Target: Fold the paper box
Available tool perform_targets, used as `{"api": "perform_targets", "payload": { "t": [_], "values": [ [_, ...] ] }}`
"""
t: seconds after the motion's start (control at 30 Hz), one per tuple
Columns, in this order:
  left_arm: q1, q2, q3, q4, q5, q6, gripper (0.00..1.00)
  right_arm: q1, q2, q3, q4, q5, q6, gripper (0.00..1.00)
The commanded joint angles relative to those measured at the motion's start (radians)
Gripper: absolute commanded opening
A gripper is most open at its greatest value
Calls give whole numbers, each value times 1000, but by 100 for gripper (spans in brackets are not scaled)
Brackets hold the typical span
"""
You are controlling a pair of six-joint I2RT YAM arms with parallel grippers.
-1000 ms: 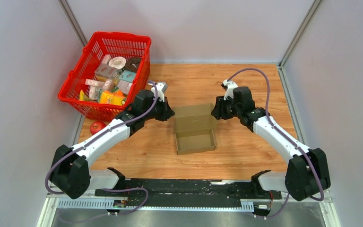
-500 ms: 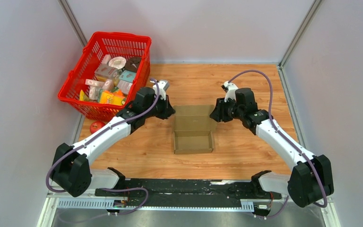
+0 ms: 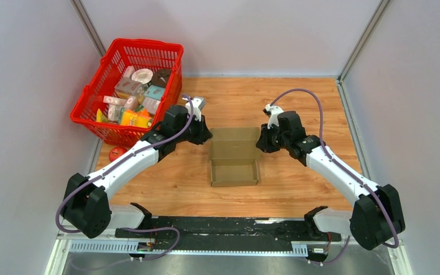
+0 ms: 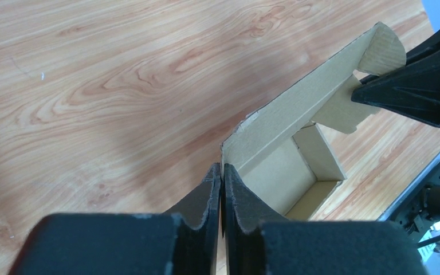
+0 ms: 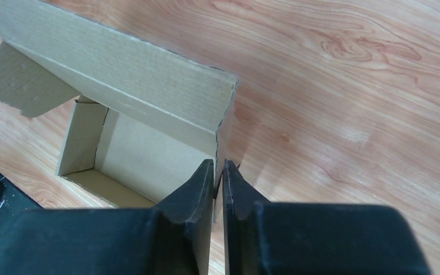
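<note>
The paper box [image 3: 234, 171] is plain brown cardboard, a shallow open tray in the table's middle with its lid panel [image 3: 235, 142] raised at the far side. My left gripper [image 3: 208, 137] is shut on the lid's left edge; its wrist view shows the tips [image 4: 222, 172] pinching the cardboard corner of the box [image 4: 298, 112]. My right gripper [image 3: 260, 141] is shut on the lid's right edge; its wrist view shows the tips [image 5: 218, 168] clamped on the thin side edge of the box [image 5: 120, 74]. The lid's side flaps hang inward.
A red basket [image 3: 143, 43] with several small printed packages stands at the far left, close behind my left arm. A small red ball [image 3: 117, 153] lies by the basket's near corner. A black rail [image 3: 223, 228] runs along the near edge.
The box has turned from slightly askew to square with the table. My right gripper moved a little towards me with the lid edge; my left gripper barely moved.
</note>
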Motion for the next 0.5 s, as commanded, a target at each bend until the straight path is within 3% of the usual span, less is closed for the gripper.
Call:
{"api": "perform_targets", "payload": {
  "t": [0.0, 0.03, 0.07, 0.27, 0.47],
  "values": [
    [-3, -5, 43, -22, -4, 5, 21, 39, 13, 23, -1, 79, -12, 7],
    [-3, -12, 41, -33, -9, 1, 26, 56, 13, 22, 8, 119, -13, 0],
    [-3, -19, 31, -39, -12, -4, 34, 65, -2, 14, 23, 127, -23, 0],
    [-3, -92, -2, -137, -73, 8, 51, 74, -42, -18, 71, 152, -27, 0],
    [-3, -175, -20, -221, -107, 8, 54, 74, -40, -23, 76, 148, -30, 0]
  ]
}}
